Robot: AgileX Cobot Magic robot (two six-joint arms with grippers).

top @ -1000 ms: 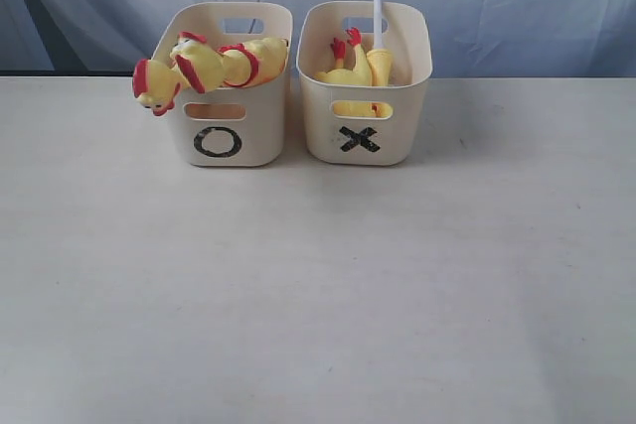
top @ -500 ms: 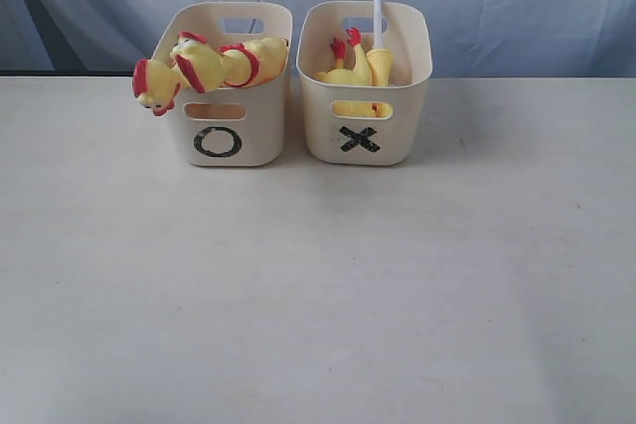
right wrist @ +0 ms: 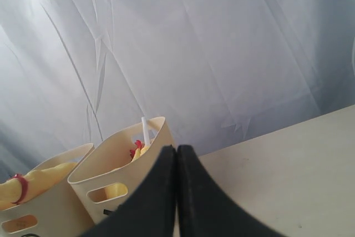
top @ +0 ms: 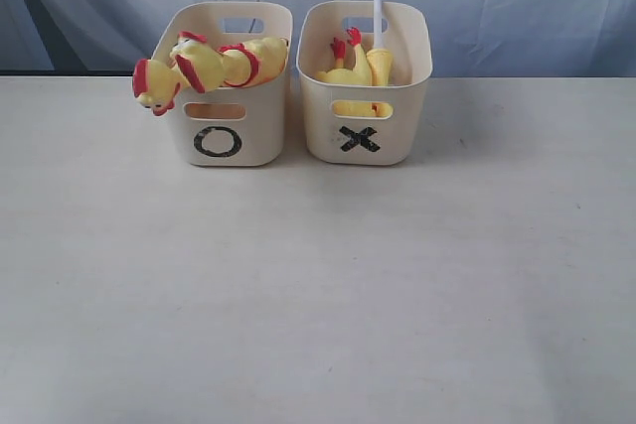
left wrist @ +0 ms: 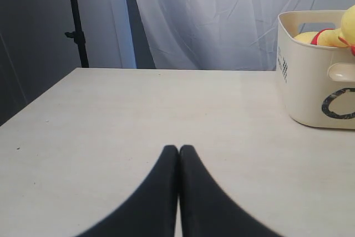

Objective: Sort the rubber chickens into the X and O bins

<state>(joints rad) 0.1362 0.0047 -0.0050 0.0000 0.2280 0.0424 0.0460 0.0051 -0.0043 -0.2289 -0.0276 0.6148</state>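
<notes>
Begin nearest. Note the left gripper point(left wrist: 178, 151): black fingers pressed together, empty, low over the pale matte tabletop point(top: 318, 295). Note the right gripper point(right wrist: 176, 149), likewise shut on nothing, pointed toward the tubs. Find no toy lying on the table's open front.

Look further back to the cream plastic tub marked with a black O point(top: 231, 121), just beside the cream plastic tub marked with a black X point(top: 397, 96). Count two long yellow rubber chickens with red combs and collars across the O tub: the overhanging chicken point(top: 157, 84), head out past the outer rim, and the second chicken point(top: 253, 59), lying along the top. Count in the X tub a yellow headless body with red feet point(top: 348, 69) and a yellow neck piece on a white stick point(top: 379, 65), stick upright above the rim.

Judge the sorting as good as done. Treat the step in hand as parking: hold both arms well apart from the tubs, jaws shut, no sweeping across the rims. If tidying, nudge only the overhanging head inward, gently, from the outer side, without tipping the tub.

Farthest back, ignore the pale draped cloth backdrop point(top: 517, 7).
</notes>
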